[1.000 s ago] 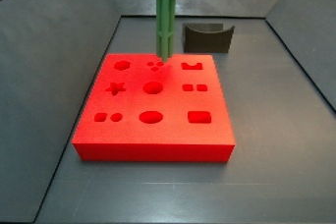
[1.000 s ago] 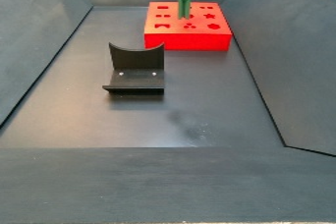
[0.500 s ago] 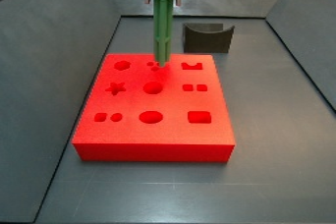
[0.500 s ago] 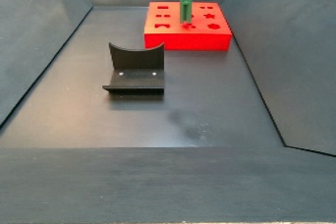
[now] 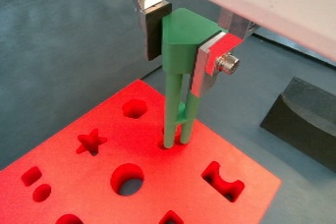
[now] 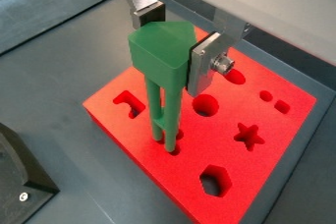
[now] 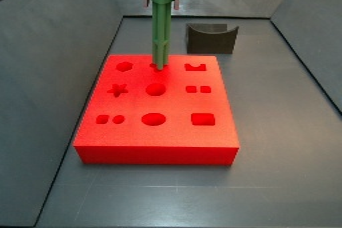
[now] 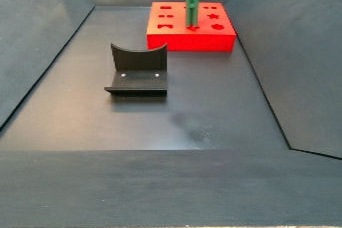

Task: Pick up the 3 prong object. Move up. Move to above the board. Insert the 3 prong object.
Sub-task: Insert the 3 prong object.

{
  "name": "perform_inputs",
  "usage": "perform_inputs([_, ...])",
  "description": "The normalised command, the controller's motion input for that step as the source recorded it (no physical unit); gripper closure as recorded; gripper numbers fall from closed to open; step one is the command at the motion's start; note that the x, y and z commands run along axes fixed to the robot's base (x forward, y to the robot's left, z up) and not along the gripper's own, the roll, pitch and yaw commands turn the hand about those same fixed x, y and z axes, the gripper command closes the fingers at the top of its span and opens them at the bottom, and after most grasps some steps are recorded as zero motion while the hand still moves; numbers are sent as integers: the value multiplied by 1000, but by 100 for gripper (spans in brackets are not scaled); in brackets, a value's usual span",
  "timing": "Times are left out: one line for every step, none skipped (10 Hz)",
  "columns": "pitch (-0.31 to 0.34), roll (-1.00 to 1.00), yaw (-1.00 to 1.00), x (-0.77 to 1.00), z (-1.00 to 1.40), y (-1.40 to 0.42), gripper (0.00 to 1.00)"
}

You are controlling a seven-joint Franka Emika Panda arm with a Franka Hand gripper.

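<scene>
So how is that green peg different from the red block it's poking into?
The 3 prong object is green, tall, slim and upright, held at its top by the pincer. The board is red, wide and flat, lying on the floor with shaped cutouts. The prongs meet the board's three small holes.

One board is counted, with nine cutouts seen in its top in a side view. One peg is counted, one dark holder, and one gripper above the board's far edge, with two fingers clamped on the peg's top.
</scene>
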Motion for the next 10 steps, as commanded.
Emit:
perform_inputs([-30, 24, -26, -83, -74, 0, 100])
perform_inputs([-26, 7, -26, -54, -57, 0, 100])
perform_inputs([0, 0, -34, 0, 0, 0, 100])
perform_inputs([0, 0, -46, 9, 0, 0, 100])
perform_inputs([0, 0, -37, 9, 0, 0, 100])
perform_inputs([0, 0, -31, 0, 0, 0, 100])
perform_inputs([0, 0, -31, 0, 0, 0, 100])
perform_inputs([0, 1, -34, 0, 0, 0, 100])
perform_inputs([0, 9, -34, 0, 0, -11, 100])
perform_inputs([0, 19, -31, 0, 0, -31, 100])
